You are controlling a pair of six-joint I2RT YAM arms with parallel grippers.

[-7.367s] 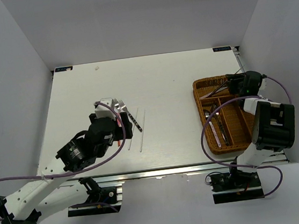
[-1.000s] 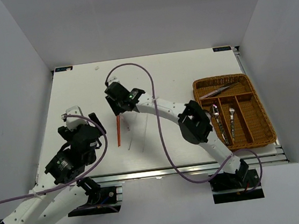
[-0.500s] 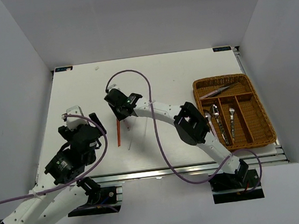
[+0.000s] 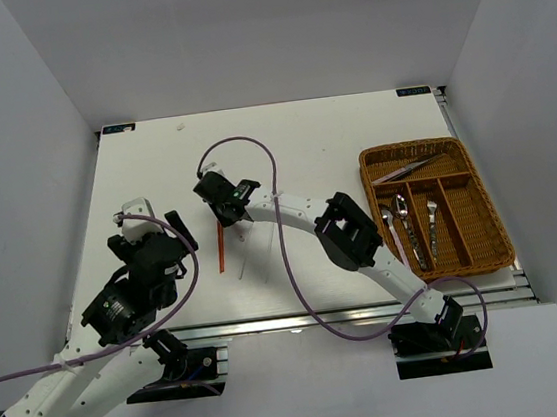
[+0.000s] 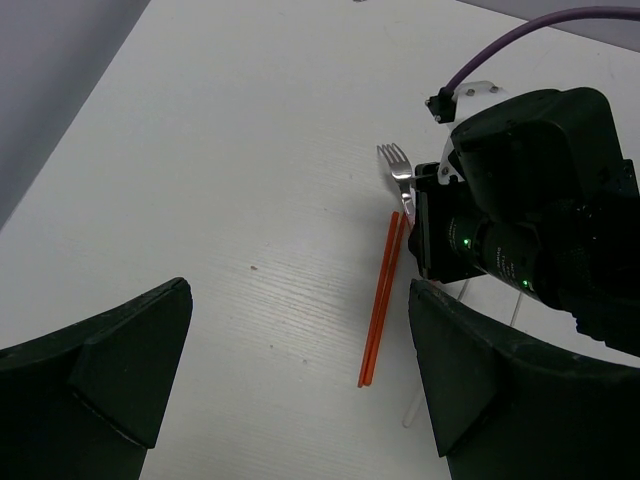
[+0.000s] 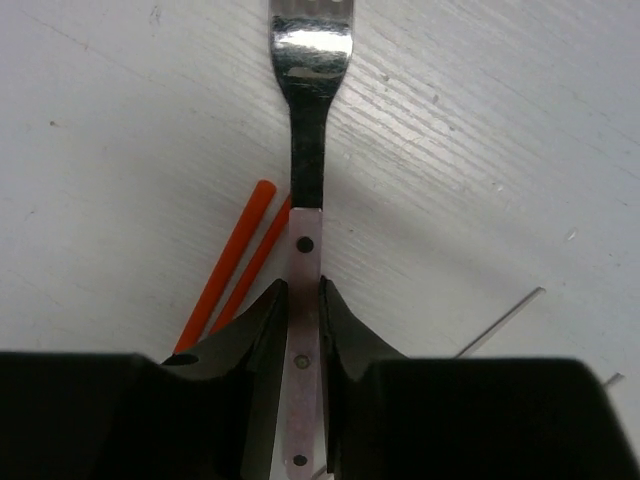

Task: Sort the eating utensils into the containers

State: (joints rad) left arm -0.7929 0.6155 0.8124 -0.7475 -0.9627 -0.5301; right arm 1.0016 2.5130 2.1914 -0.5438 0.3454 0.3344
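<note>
A fork (image 6: 311,55) with a pink handle lies on the white table, tines pointing away from me. My right gripper (image 6: 303,300) has come down over it, and both fingers press the sides of the handle. From above, the right gripper (image 4: 220,203) covers most of the fork. Two red-orange chopsticks (image 4: 220,247) lie side by side just left of the fork handle. Thin white chopsticks (image 4: 267,240) lie to its right. My left gripper (image 5: 298,295) hangs open over bare table, left of the red-orange chopsticks (image 5: 382,300). The wicker tray (image 4: 427,145) stands at the right.
The tray holds a spoon (image 4: 403,216), other silver utensils in its narrow sections and a pink-handled one (image 4: 407,167) in the crosswise section. The right arm (image 4: 347,233) stretches across the table's middle, its purple cable (image 4: 275,199) looping above. Grey walls enclose the table.
The right gripper's fingers have closed in on the fork's handle and the wrist has shifted far to the left. The left arm has stayed where it was over the last second.
</note>
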